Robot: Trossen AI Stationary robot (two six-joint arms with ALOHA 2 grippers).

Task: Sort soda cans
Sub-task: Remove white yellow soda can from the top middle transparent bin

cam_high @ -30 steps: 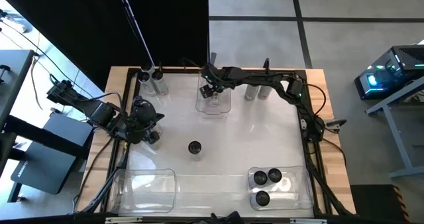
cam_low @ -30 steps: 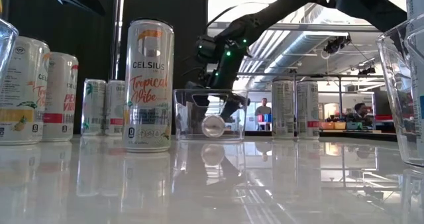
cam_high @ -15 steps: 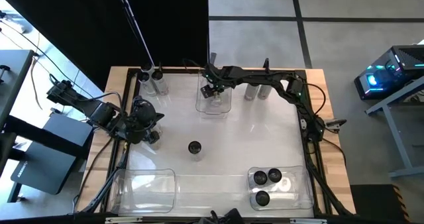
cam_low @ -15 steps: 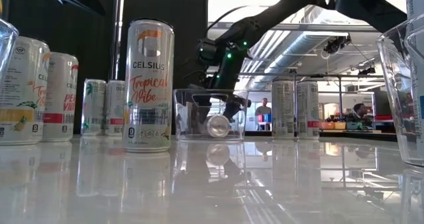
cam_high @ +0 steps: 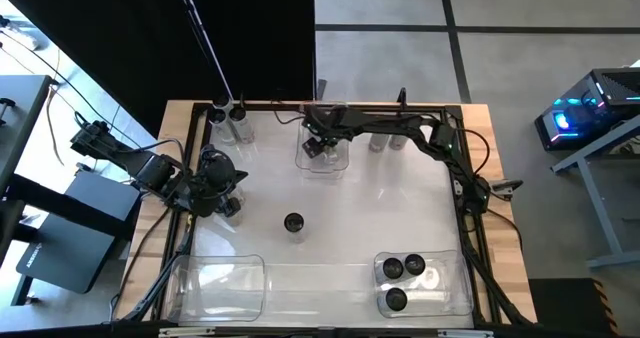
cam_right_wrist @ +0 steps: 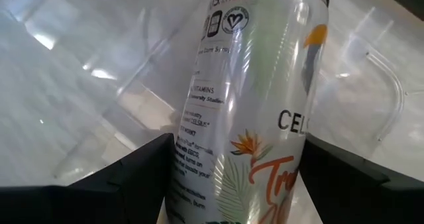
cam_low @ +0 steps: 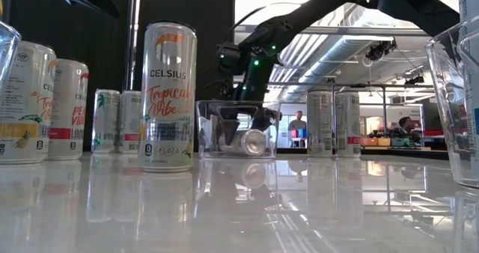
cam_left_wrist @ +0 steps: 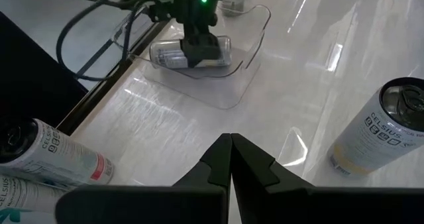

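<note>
**Can lying flat in far bin, between the right fingers**

Glossy white table in an open lab, with clear bins at its far edge and near corners. The right gripper (cam_high: 316, 146) reached down into the far middle bin (cam_high: 322, 161). A soda can (cam_low: 251, 141) lay on its side on the bin floor, directly between that gripper's fingers. The fingers stood wide on either side of the can, about as far apart as the can is thick. Whether they pressed it yet could not be told.

The can's long axis ran crosswise to the fingers and roughly level with the table, one end facing the low camera.

The left gripper (cam_left_wrist: 231, 159) waited near the table's left edge, fingers closed on nothing, well apart from the bin. The right arm was clearly the nearer.

Judgement: the coming move is to close the fingers on the can. The can sits below and between the fingers, so closing them should grip it, while a sideways drift could roll it.

An upright can (cam_high: 293, 222) stood alone mid-table, nearer the left gripper.
</note>
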